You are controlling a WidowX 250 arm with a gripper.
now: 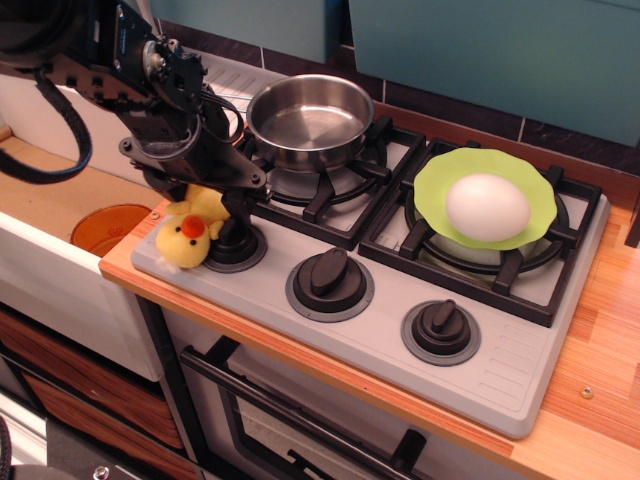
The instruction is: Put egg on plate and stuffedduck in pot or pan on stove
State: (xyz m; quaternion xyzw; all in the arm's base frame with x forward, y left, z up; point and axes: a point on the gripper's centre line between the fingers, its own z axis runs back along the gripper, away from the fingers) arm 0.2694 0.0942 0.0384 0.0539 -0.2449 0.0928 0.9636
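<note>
Yellow stuffedduck lies head toward the stove front-left corner.

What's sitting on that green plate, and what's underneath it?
A white egg lies on the green plate. The plate rests on the right black burner grate of the stove. The burner's centre is covered by the plate, so it cannot be seen.

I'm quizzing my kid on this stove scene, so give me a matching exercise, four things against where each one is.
Things:
1. egg
2. stuffedduck
3. pan
4. orange dish

Places:
A. on the back left burner
B. down in the sink, left of the stove
C. on the green plate
D. at the stove's front left corner, under the tool

Pairs: 1-C, 2-D, 3-A, 4-B
</note>
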